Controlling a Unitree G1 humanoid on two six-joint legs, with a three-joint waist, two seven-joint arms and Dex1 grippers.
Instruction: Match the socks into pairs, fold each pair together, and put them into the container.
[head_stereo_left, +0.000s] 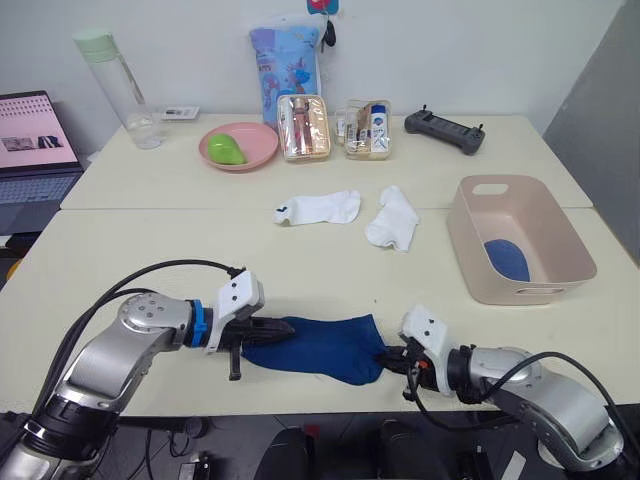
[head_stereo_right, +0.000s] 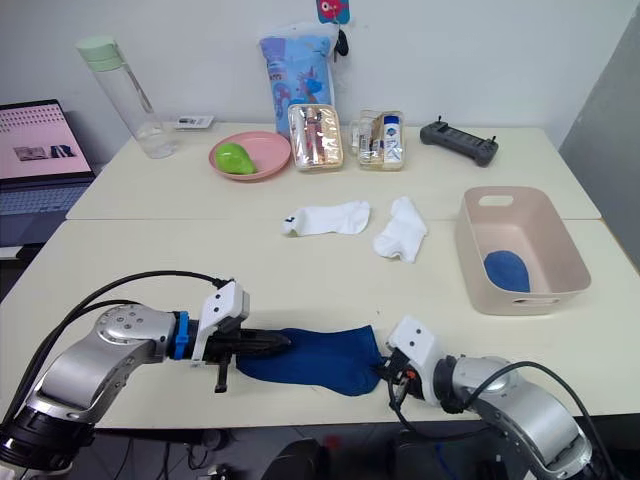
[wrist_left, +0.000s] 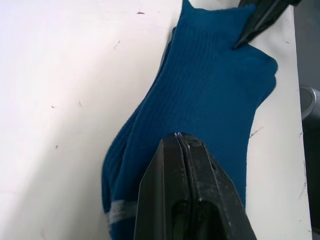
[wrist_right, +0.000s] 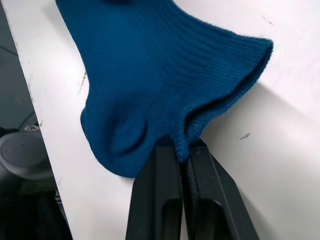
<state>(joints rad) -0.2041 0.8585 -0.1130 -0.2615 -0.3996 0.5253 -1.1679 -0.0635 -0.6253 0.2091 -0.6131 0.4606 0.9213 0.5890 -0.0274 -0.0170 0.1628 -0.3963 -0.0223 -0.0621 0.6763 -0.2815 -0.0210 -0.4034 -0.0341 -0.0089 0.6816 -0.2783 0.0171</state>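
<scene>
A blue sock (head_stereo_left: 325, 347), doubled in layers, lies flat near the table's front edge. My left gripper (head_stereo_left: 285, 328) is shut at its toe end, the fingertips (wrist_left: 179, 137) lying over the sock's middle. My right gripper (head_stereo_left: 385, 358) is shut on the cuff edge (wrist_right: 220, 95) at the other end. Two white socks (head_stereo_left: 320, 208) (head_stereo_left: 393, 220) lie side by side at mid table, apart from both grippers. The pale pink container (head_stereo_left: 470, 250) stands to the right, with another blue sock (head_stereo_left: 507, 258) on its floor.
Along the far edge stand a round pink bowl (head_stereo_left: 255, 140) with a green thing in it, a clear bottle (head_stereo_left: 120, 85), two clear pouches (head_stereo_left: 303, 127), a colourful bag (head_stereo_left: 285, 60) and a black controller (head_stereo_left: 445, 130). A laptop (head_stereo_left: 35, 150) sits at the far left.
</scene>
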